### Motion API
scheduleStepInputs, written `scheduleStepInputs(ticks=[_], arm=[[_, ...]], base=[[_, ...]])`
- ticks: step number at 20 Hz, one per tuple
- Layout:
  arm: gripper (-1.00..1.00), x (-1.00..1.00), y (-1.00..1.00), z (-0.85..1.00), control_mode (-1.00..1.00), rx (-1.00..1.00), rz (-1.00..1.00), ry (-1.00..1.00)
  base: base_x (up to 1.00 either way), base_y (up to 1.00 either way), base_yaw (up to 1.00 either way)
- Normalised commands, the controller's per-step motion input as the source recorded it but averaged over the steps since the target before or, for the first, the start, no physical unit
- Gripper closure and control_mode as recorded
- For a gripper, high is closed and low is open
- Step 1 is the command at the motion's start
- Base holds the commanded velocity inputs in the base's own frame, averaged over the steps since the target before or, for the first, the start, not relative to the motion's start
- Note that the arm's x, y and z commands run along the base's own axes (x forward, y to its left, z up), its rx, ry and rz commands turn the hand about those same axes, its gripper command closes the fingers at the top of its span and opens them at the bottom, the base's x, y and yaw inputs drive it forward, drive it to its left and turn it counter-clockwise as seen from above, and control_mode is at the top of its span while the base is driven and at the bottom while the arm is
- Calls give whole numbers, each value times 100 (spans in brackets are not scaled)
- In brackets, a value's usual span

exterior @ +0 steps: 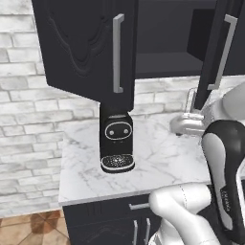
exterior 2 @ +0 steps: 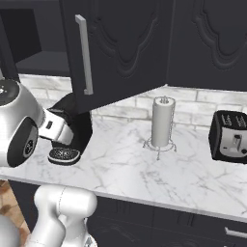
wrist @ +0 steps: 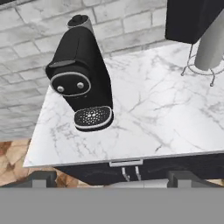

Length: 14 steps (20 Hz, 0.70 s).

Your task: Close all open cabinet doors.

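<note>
you have two cabinet doors [exterior: 91, 48] swung open above the marble counter [exterior: 158, 162], one over the coffee machine [exterior: 116, 141], and your gripper [wrist: 109, 181] stands apart, holding nothing.

so there's a black pod coffee machine with a round perforated drip tray [exterior: 116, 139] near the left edge of the white marble worktop [exterior: 158, 162], a white paper towel roll on a wire stand [exterior 2: 162, 121] further along toward the back, black two-slot toaster [exterior 2: 229, 137] at the right end
</note>
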Motion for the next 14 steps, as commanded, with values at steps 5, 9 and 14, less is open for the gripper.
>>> scheduleStepInputs(ticks=[5,9,14], arm=[[-100,-24,-15,19,-100,28,0,0],[-100,-14,-12,15,-100,21,-4,0],[-100,-1,-20,11,-100,17,-5,3]], base=[[0,0,0],[0,0,0],[0,0,0]])
